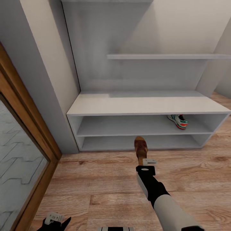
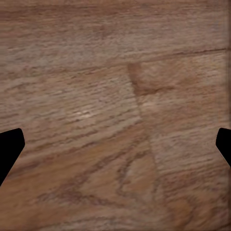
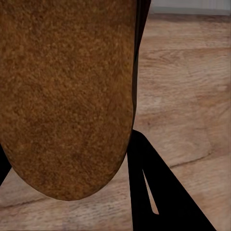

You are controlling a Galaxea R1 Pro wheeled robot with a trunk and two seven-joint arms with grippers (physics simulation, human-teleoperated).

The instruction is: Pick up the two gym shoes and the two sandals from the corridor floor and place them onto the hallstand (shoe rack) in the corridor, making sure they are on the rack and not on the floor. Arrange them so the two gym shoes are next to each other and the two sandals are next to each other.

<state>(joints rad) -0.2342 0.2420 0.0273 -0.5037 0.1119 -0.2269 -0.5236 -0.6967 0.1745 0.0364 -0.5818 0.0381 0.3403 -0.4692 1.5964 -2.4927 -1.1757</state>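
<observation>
From the head camera, the hallstand point(image 1: 141, 106) stands straight ahead against the pale wall, a low white bench with two open shelf levels and a long floating shelf point(image 1: 166, 56) above it. One gym shoe point(image 1: 178, 121) already sits on the upper shelf level, toward its right end. The right gripper point(image 1: 146, 161) reaches forward over the corridor floor point(image 1: 96, 179) and holds a brown sandal point(image 1: 140, 148) by one end, the rest of it pointing toward the rack's lower opening. The sandal is off the planks and just short of the rack's front edge. The left gripper point(image 1: 56, 219) hangs low at the bottom of the picture, away from the work.

Through the left wrist camera, wood grain and a plank joint lie below, with dark fingertips point(image 2: 10, 147) at both sides, set wide apart and holding nothing.

Along the right wrist camera, the sandal's rough brown sole point(image 3: 67, 96) looms close, pinched between the dark fingers point(image 3: 154, 192); the floor runs beyond, with a pale strip at the far edge that looks like the rack's base.

My reading is that the carrying step for this sandal is nearly done and placing is next. That calls for pushing the arm forward until the sandal is fully inside a shelf level, lowering it flat, then letting go, with room left beside it for its partner. The other gym shoe must later go next to the one shelved.
</observation>
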